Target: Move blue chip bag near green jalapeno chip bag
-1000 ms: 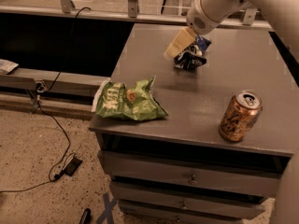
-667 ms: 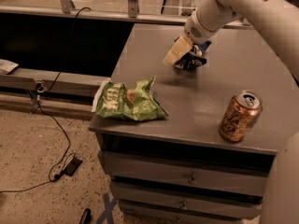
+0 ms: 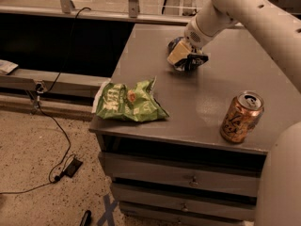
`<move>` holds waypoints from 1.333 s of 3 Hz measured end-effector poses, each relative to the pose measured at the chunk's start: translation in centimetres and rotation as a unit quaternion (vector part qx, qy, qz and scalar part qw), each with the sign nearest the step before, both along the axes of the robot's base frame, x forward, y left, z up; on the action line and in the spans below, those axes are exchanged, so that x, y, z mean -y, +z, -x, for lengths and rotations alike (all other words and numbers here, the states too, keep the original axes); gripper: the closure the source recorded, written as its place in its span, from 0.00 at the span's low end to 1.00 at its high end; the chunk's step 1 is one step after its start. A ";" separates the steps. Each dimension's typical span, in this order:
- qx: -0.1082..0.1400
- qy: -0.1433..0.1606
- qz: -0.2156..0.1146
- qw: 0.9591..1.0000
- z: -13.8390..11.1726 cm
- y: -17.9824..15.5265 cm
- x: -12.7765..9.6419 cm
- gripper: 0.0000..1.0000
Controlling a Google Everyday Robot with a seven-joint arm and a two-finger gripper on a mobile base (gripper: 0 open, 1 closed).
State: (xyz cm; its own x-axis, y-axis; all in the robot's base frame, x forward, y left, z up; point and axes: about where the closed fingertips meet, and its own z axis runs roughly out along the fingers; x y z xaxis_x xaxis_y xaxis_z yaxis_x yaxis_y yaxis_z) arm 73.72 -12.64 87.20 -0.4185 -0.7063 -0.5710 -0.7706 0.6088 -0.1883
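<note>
The blue chip bag (image 3: 194, 62) is a small dark crumpled bag at the back middle of the grey table (image 3: 207, 98). My gripper (image 3: 183, 59) comes down from the upper right and is closing around the blue chip bag, with a cream finger (image 3: 178, 53) on the bag's left side. The bag sits low, at or just above the tabletop. The green jalapeno chip bag (image 3: 128, 101) lies flat at the table's front left corner, well apart from the blue bag.
An orange soda can (image 3: 241, 117) stands upright near the table's front right edge. My arm (image 3: 244, 8) crosses the upper right. Drawers are below the tabletop. Cables (image 3: 56, 135) lie on the floor to the left.
The gripper has moved down, and the blue chip bag has stayed in about the same place. The arm has swung more into view. The green bag and the can have not moved.
</note>
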 end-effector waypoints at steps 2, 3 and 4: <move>0.028 0.091 -0.004 0.995 0.1 3.1 -3.8 0.88; 0.038 0.164 -0.023 0.986 1.1 5.0 -6.2 1.00; 0.045 0.263 -0.047 0.963 3.7 7.3 -8.4 1.00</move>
